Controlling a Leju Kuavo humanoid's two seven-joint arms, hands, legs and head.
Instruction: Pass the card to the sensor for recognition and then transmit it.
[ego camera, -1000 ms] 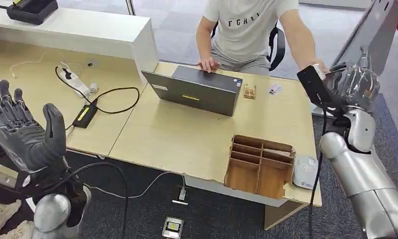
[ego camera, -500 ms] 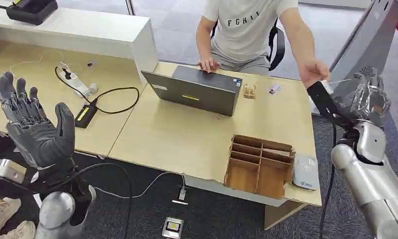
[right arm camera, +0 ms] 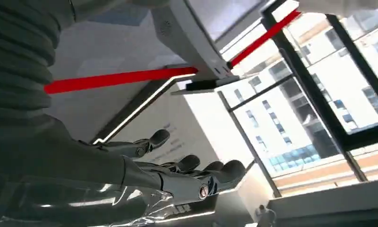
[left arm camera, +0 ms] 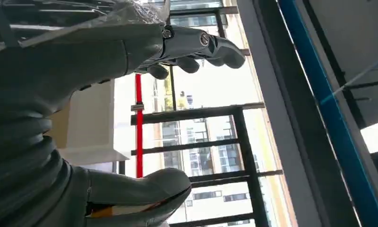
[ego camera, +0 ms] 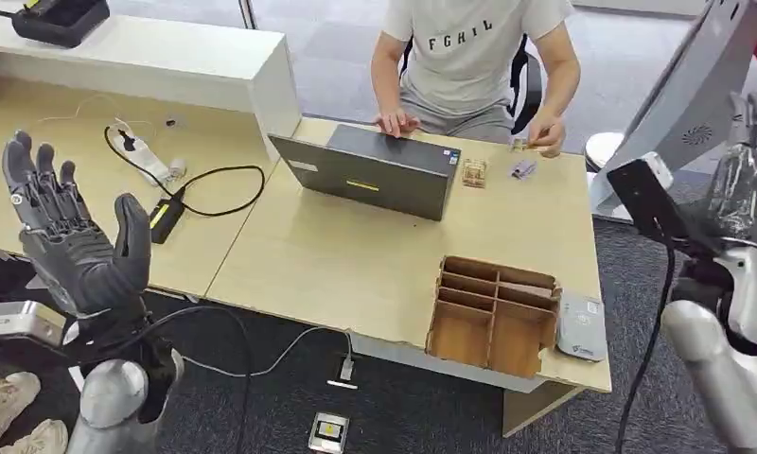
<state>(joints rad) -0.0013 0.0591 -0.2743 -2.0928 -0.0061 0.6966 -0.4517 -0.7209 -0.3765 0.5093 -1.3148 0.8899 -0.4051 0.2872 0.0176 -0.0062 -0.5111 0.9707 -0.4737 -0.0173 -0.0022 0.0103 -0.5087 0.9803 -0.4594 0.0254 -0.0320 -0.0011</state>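
Note:
My right hand (ego camera: 748,180) is raised at the far right, beside the desk (ego camera: 356,265), fingers up and apart with nothing in them. The right wrist view shows that hand (right arm camera: 177,175) with its fingers stretched out and empty. Raised at the left is my left hand (ego camera: 72,241), palm open, fingers spread; in the left wrist view this hand (left arm camera: 130,52) holds nothing. The white card reader (ego camera: 581,326) lies on the desk's front right corner. A seated person's hand (ego camera: 545,134) rests at the desk's far edge, touching a small tan thing (ego camera: 520,144); I cannot tell if it is the card.
A wooden compartment box (ego camera: 493,312) stands left of the reader. A grey laptop (ego camera: 365,170) sits open before the person. Cables and a power strip (ego camera: 143,156) lie on the left desk. A grey slanted stand (ego camera: 696,85) rises behind my right hand.
The person's hand drew back from my right hand to the desk's far edge. My right hand swung right and up, empty. My left hand rose a little.

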